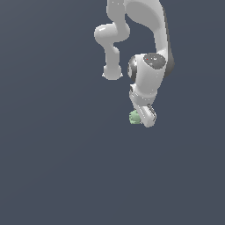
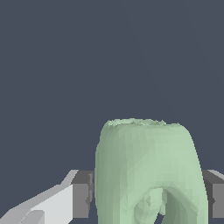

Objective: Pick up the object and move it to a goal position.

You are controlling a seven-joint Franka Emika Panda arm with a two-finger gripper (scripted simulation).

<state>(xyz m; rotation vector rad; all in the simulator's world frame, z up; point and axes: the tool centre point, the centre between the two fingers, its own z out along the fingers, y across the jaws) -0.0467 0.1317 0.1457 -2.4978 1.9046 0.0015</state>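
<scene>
Closest to the wrist camera, the object point(image 2: 148, 170) fills the lower middle of the wrist view: a pale mint-green, matte, lumpy chunk with a rough flat end facing away and a hollowed fold near the camera. It sits between the gripper point(image 2: 148, 194), whose two grey finger pads point(image 2: 83, 194) press against its opposite sides, so the gripper is closed on the object. A white finger body runs back from one pad toward the camera. Beyond the object there is only plain dark blue-grey background.

The exterior view shows what the wrist view cannot: the whole white Panda arm point(image 1: 145, 26) reaching down from the top of the picture, its wrist bent, with the gripper point(image 1: 141, 117) at its lowest end. Here the object point(image 1: 134, 117) is only a small green blob, partly hidden by the white fingers, on the exterior view's left of the gripper. Around it lies the same flat dark blue-grey; whether the object touches a surface or hangs clear cannot be told.
</scene>
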